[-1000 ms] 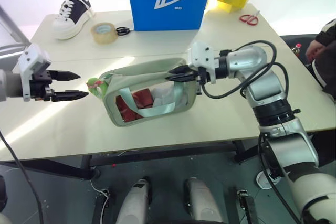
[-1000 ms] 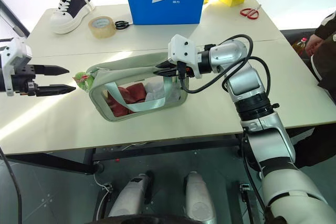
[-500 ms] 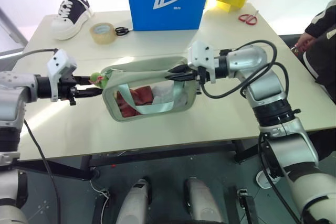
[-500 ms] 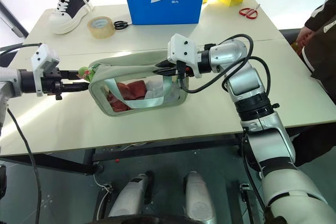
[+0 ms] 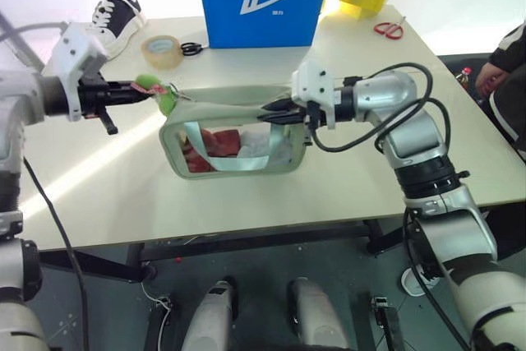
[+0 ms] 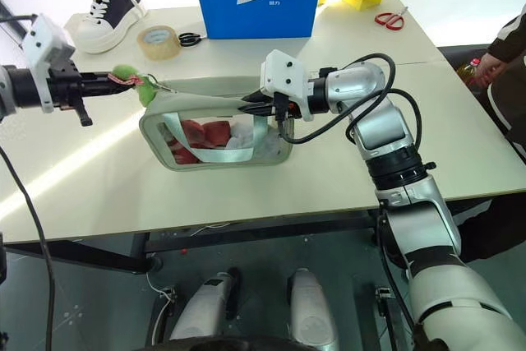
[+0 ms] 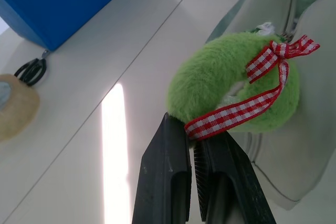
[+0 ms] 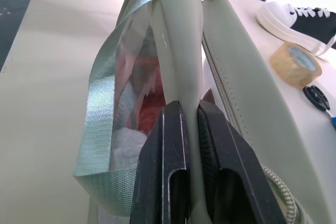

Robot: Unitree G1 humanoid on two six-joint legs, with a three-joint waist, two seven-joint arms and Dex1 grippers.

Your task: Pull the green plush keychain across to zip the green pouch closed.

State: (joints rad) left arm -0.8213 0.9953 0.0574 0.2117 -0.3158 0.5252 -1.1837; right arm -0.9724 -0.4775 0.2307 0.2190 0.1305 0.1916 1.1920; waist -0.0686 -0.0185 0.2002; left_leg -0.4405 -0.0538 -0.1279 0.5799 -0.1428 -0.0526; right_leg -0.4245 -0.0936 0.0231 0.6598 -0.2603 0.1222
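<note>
My left gripper is clamped on the fuzzy bright-green plush keychain with its red-checked ribbon, at the left end of the boxy sage-green pouch; my right gripper is pinched shut on the fabric at the pouch's right end, holding it above the white table. The risk: my left jaws catch mostly fluff and ribbon, so a hard pull could slip off. I count 1 pouch, 1 keychain, 2 grippers.

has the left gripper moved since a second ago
Yes. The left gripper has come in toward the green pouch, shut on the green plush keychain, and risen up the view toward the tape roll.
</note>
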